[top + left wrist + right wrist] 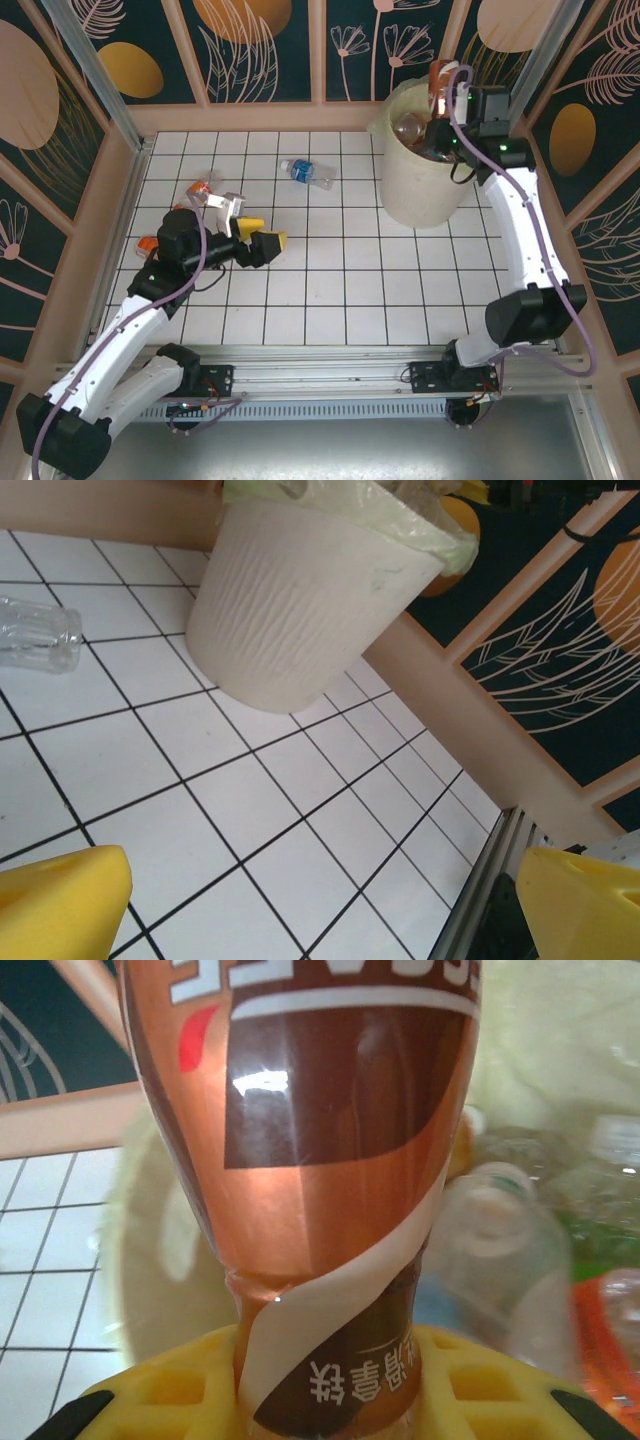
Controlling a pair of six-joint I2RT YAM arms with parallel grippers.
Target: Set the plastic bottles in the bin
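My right gripper (445, 108) hangs over the bin (415, 190), shut on a brown-labelled plastic bottle (441, 76). In the right wrist view that bottle (320, 1160) stands up between the yellow fingers (150, 1400), with several other bottles (500, 1250) lying in the bin below. A blue-labelled bottle (307, 173) lies on the tiles left of the bin. Orange-labelled bottles (203, 190) lie at the far left. My left gripper (264, 241) is open and empty high over the tiles, pointing toward the bin (300, 610). A clear bottle (35, 635) shows at the left edge of its view.
Another small orange bottle (147, 243) lies by the left arm's wrist. Pink wooden walls (250, 117) ring the white tiled table (330, 280). A metal rail (330, 358) runs along the near edge.
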